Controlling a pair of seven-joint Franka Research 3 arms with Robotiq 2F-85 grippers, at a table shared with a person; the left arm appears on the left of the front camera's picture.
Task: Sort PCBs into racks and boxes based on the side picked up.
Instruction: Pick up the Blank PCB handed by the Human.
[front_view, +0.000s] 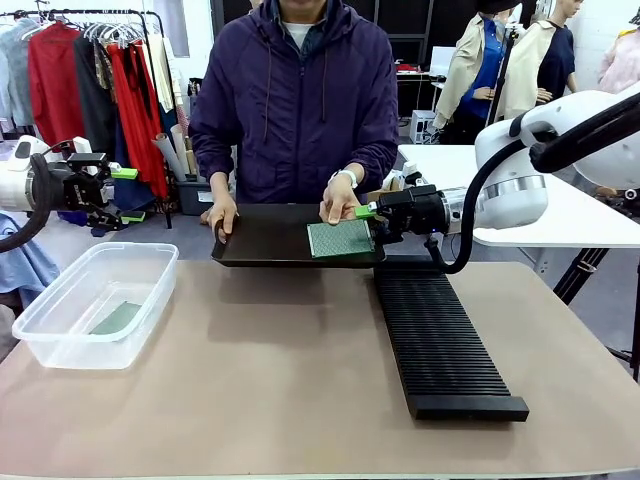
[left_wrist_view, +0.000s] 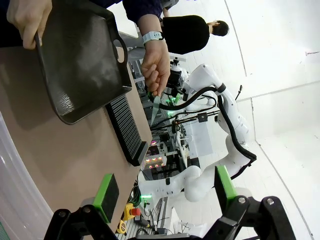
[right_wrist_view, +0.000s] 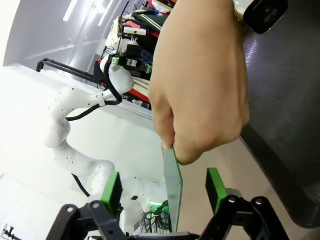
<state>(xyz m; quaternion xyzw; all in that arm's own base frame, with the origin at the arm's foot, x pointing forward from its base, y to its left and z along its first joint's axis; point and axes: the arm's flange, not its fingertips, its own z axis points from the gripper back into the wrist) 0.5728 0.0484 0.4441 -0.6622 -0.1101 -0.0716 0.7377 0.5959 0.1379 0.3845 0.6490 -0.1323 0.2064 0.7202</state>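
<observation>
From the front, a person at the far side holds a black tray (front_view: 265, 240) level above the table, one hand (front_view: 222, 213) on its left handle. The other hand (front_view: 340, 200) tips a green circuit board (front_view: 340, 238) up off the tray's right side, probably to offer an edge that can be gripped. The right gripper (front_view: 363, 218) reaches in from the right to that edge. The rack (front_view: 440, 340) lies on the table just below it, and the clear tub (front_view: 120, 245) sits on the near left with another board (front_view: 117, 318) flat on its bottom. The left gripper (front_view: 128, 194) hangs at the far left above the tub, well away from the handover.

In the left wrist view, that gripper's green pads (left_wrist_view: 106, 195) stand wide apart with nothing between them. Farther off are the tray, the rack and the hand pinching the board.

In the right wrist view, the board (right_wrist_view: 173, 180) is edge-on between the right gripper's pads (right_wrist_view: 111, 190). The pads are apart, with a gap on each side, so no grip is made yet. The person's hand (right_wrist_view: 200, 85) pinches the board's upper edge, steadying it so the fingers can close on its faces. Which face is up I cannot tell.
</observation>
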